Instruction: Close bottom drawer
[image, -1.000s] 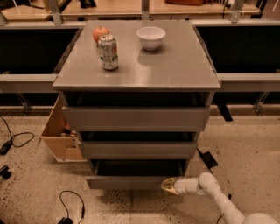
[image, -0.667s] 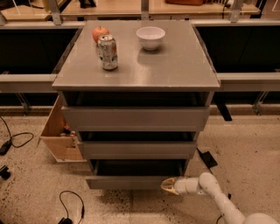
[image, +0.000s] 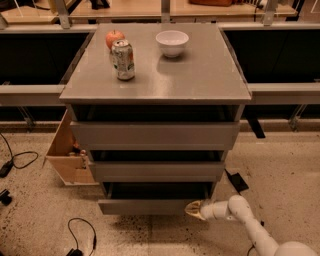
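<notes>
The grey cabinet (image: 155, 82) has three drawers. The bottom drawer (image: 145, 206) is the lowest one; its plain grey front stands slightly out from the cabinet, with a dark gap above it. My gripper (image: 194, 209) is at the end of the white arm (image: 245, 222) that comes in from the lower right. Its tip is at the right end of the bottom drawer's front, touching or nearly touching it. The two drawers above also stand a little out.
On the cabinet top stand a soda can (image: 123, 60), a red apple (image: 114, 38) and a white bowl (image: 172, 43). A cardboard box (image: 67, 152) stands at the cabinet's left. Black cables (image: 80, 235) lie on the speckled floor. Dark shelving runs behind.
</notes>
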